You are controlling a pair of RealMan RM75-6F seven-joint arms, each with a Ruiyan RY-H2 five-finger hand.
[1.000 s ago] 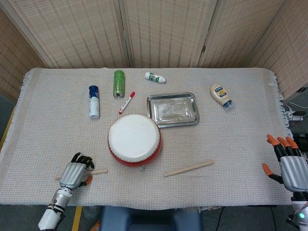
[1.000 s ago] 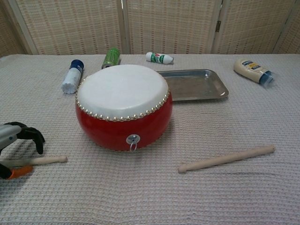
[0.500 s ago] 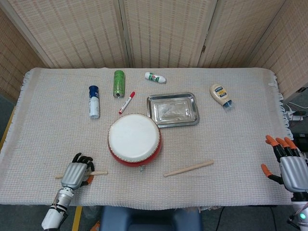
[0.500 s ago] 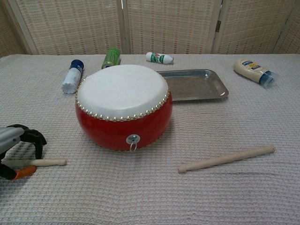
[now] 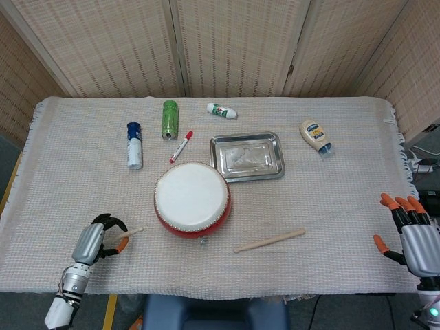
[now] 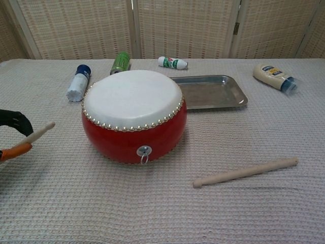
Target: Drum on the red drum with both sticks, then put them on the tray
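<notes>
The red drum point(image 5: 192, 200) point(image 6: 133, 115) with a white skin stands in the middle of the cloth. My left hand point(image 5: 94, 238) point(image 6: 12, 132) grips one wooden stick point(image 5: 128, 233) point(image 6: 38, 134) left of the drum, lifted off the cloth, tip pointing toward the drum. The second stick point(image 5: 269, 240) point(image 6: 245, 172) lies on the cloth right of the drum, untouched. A steel tray point(image 5: 247, 156) point(image 6: 209, 92) sits behind the drum, to its right. My right hand point(image 5: 414, 234) hangs at the table's right edge, fingers spread, holding nothing.
At the back lie a blue-capped white bottle point(image 5: 134, 145), a green can point(image 5: 170, 118), a red marker point(image 5: 181, 146), a small white bottle point(image 5: 222, 110) and a mayonnaise bottle point(image 5: 315, 135). Woven screens close off the rear.
My left hand has closed on the left stick, raised it off the cloth and turned. The right hand and the other stick have not moved.
</notes>
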